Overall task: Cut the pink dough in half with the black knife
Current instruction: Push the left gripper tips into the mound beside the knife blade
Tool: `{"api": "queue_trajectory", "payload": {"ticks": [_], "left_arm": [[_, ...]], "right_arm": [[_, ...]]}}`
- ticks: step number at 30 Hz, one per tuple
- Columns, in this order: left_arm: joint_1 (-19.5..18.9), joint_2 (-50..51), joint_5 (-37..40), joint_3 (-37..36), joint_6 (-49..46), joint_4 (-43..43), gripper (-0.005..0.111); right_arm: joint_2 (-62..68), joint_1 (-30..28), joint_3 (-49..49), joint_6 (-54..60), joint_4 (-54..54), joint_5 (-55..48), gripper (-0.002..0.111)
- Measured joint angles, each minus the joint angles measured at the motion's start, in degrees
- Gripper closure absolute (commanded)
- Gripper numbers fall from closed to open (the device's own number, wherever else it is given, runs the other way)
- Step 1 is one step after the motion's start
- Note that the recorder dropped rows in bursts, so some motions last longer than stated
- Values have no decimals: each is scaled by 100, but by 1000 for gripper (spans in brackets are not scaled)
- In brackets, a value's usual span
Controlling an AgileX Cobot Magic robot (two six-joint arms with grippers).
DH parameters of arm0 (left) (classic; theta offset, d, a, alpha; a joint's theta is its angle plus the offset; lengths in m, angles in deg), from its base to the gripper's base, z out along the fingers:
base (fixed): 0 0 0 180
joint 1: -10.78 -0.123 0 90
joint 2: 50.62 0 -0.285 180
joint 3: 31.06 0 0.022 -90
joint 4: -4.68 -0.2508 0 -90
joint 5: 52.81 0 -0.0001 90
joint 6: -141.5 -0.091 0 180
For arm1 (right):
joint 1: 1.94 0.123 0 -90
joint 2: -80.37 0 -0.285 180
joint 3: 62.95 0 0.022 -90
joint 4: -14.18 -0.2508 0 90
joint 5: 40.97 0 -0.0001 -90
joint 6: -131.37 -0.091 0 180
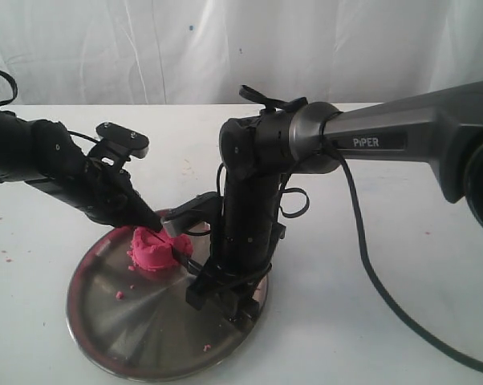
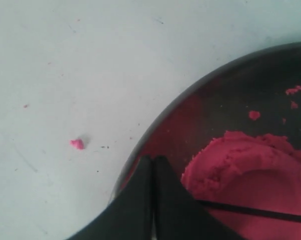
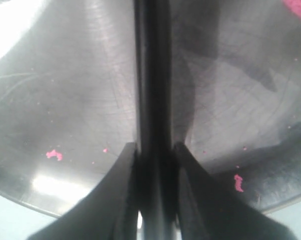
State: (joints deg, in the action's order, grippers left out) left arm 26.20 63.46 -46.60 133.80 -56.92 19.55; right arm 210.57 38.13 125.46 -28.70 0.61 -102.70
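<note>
The pink dough (image 1: 152, 252) is a grainy mound on the far left part of the steel plate (image 1: 145, 329). My right gripper (image 1: 203, 277) hangs low over the plate, shut on the black knife (image 1: 177, 255). In the right wrist view the knife (image 3: 151, 75) runs straight out from between the gripper's (image 3: 154, 146) fingers over the plate (image 3: 65, 100). Its thin blade (image 2: 260, 213) crosses the dough (image 2: 250, 160) in the left wrist view. My left gripper (image 2: 153, 159) is shut with nothing in it. Its tips (image 1: 155, 220) sit just beside the dough at the plate's far rim (image 2: 225, 100).
Small pink crumbs (image 3: 54, 154) lie scattered on the plate, and one (image 2: 77, 144) on the white table beyond its rim. The right arm's black cable (image 1: 386, 305) trails over the table at the right. A white curtain (image 1: 225, 48) closes the back.
</note>
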Motion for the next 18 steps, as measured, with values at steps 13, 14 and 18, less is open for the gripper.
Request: {"api": "queue_trajectory", "payload": {"ticks": [13, 14, 18], "left_arm": [[0, 201, -86, 11, 0, 22, 107], [0, 201, -67, 11, 0, 30, 107], [0, 201, 21, 11, 0, 30, 107]], "right_arm": [[-8, 0, 0, 0, 48, 99, 108], [-8, 0, 0, 0, 78, 119, 108], [-8, 0, 0, 13, 185, 132, 108]]}}
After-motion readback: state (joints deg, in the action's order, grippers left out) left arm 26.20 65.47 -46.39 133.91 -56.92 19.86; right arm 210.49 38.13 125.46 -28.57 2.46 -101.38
